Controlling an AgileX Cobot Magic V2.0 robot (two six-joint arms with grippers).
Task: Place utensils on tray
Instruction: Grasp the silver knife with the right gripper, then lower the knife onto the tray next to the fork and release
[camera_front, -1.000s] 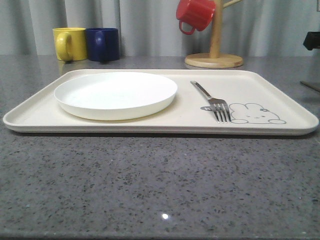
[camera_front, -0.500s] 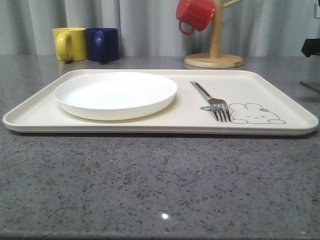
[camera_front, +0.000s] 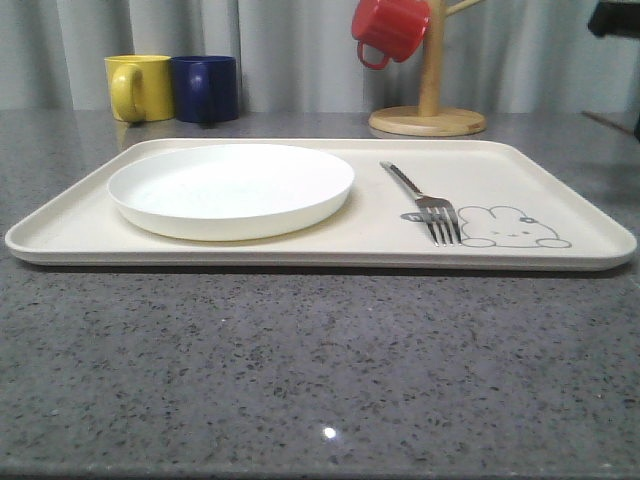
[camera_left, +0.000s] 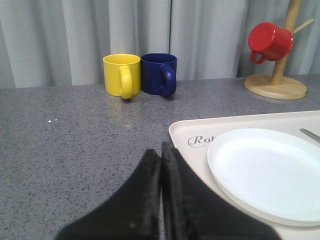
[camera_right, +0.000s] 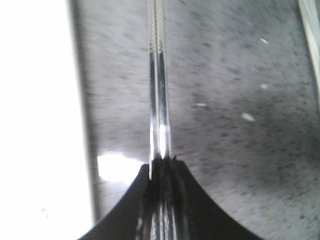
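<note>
The cream tray (camera_front: 560, 190) lies across the grey counter, and a silver fork (camera_front: 425, 200) rests on it beside the rabbit drawing. In the right wrist view my right gripper (camera_right: 161, 165) is shut on a slim, straight silver utensil (camera_right: 159, 85) that sticks out ahead of the fingers above the counter; I cannot tell which utensil it is. In the front view it shows as a thin dark line (camera_front: 610, 124) off the tray's right end. My left gripper (camera_left: 161, 156) is shut with nothing in it, beside the tray's left corner (camera_left: 190, 131).
A round white plate (camera_front: 231, 187) takes up the tray's left half. Yellow (camera_front: 138, 87) and blue (camera_front: 205, 88) mugs stand behind the tray. A wooden mug tree (camera_front: 430, 105) with a red mug (camera_front: 390, 28) stands at the back right. Bare counter lies in front of the tray.
The right arm at the front view's right edge has risen, and the thin utensil line has lifted with it off the counter. Fork, plate and tray have not moved.
</note>
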